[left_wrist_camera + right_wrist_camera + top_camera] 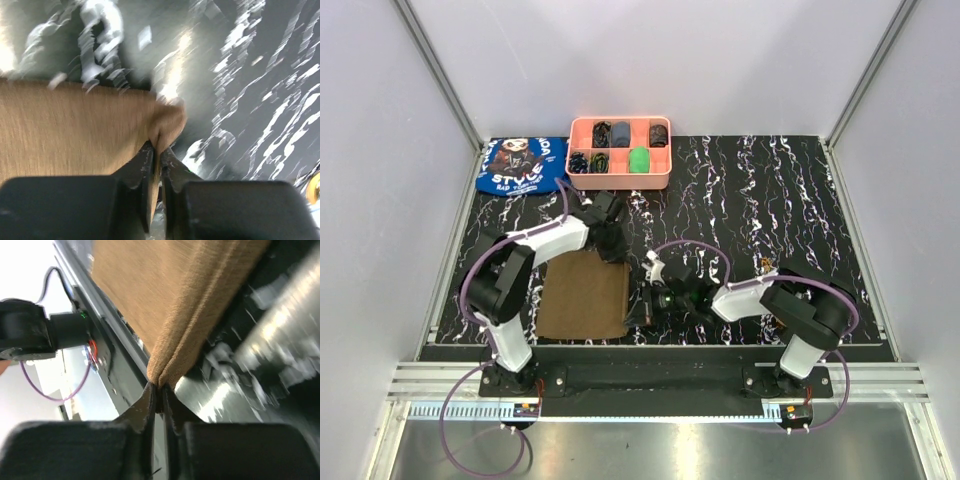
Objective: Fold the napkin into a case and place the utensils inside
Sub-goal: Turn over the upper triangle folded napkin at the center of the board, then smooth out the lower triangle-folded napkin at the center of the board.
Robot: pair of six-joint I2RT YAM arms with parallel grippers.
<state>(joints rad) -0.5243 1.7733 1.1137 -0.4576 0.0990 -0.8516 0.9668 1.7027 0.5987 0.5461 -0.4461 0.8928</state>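
Note:
The olive-brown napkin [583, 298] lies on the black marbled table [750, 200], left of centre near the front edge. My left gripper [613, 243] is shut on the napkin's far right corner [167, 122]. My right gripper [642, 305] is shut on the napkin's near right corner [167, 371], where two cloth layers are pinched together. The napkin shows tan in the left wrist view [70, 127] and in the right wrist view [165, 295]. A small gold-brown bit [313, 187] sits at the right edge of the left wrist view; I cannot tell what it is. The utensils are not clearly in view.
A pink compartment tray [619, 152] with dark and green small items stands at the back. A blue printed cloth [521, 165] lies to its left. The metal frame rail [660, 378] runs along the front edge just in front of the napkin's near side.

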